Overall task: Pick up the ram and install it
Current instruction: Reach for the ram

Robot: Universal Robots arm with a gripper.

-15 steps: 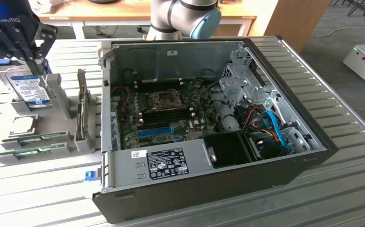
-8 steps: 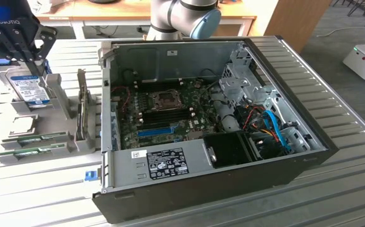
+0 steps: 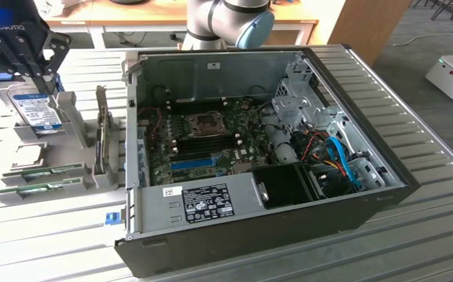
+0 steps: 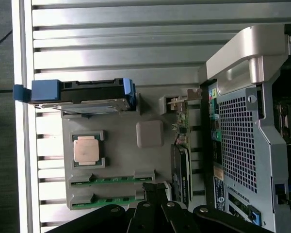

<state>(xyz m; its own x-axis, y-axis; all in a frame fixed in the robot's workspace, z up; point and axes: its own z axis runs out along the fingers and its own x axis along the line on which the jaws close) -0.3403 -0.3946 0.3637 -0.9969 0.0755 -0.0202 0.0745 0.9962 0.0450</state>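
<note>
Ram (image 4: 114, 179) is not picked up yet. Two green sticks lie side by side in slots of the grey holder (image 4: 117, 156) on the desk (image 3: 54, 235), outside the computer case (image 3: 210, 70). The hand (image 3: 38, 79) hangs above the holder, near the hard drive (image 3: 38, 108); its fingers are closed together and hold nothing. So the whole task seems left: both the grasp and the install.

The holder also carries a processor chip (image 4: 88, 149) and a card standing on its edge. The case is open, and the black memory slots on its motherboard (image 3: 210, 141) look empty.
</note>
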